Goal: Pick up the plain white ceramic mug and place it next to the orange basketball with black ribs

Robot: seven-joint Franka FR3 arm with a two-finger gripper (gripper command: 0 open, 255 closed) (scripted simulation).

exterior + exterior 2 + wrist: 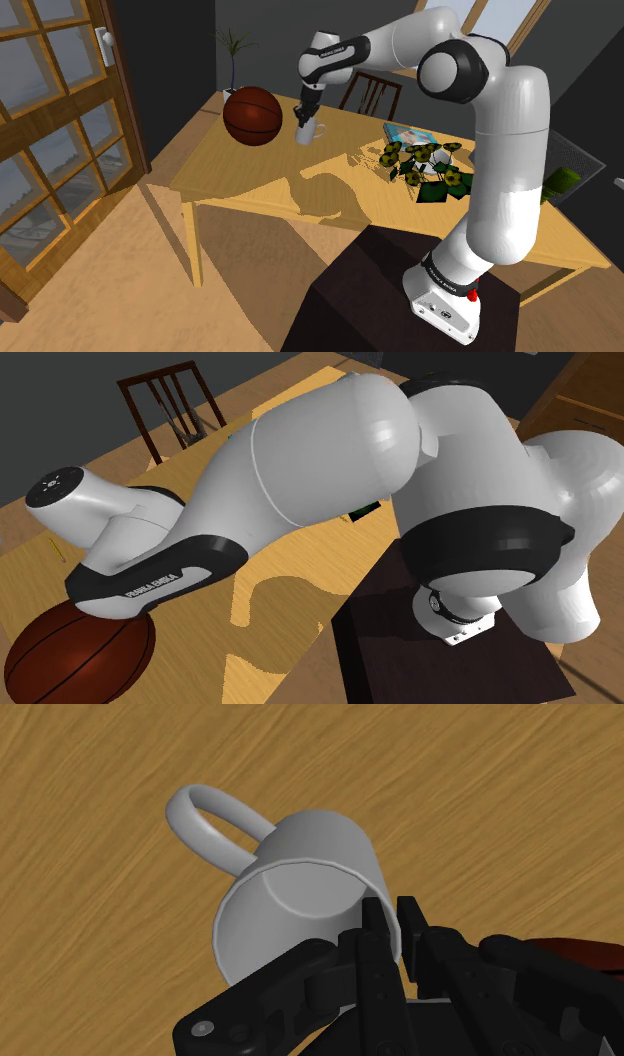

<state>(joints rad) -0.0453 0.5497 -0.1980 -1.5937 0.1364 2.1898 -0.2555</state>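
Observation:
A plain white mug [307, 132] hangs tilted just right of the dark orange basketball [252, 115] on the wooden table [250, 180] in the shoulder view. My black gripper [303, 117] comes down onto it from above. In the wrist view the gripper [392, 912] is shut on the mug [300, 894], one finger inside the rim and one outside, with the handle pointing away from the fingers. A sliver of the ball [585, 949] shows beside the hand. The second exterior view has the ball [80, 657] under the forearm. I cannot tell whether the mug touches the tabletop.
A bunch of yellow flowers [428, 168] and a book [410, 133] lie on the table at the shoulder view's right. A dark chair [372, 93] stands behind the table, a glazed wooden door [60, 130] at the left. The dark stand [380, 300] sits at the front.

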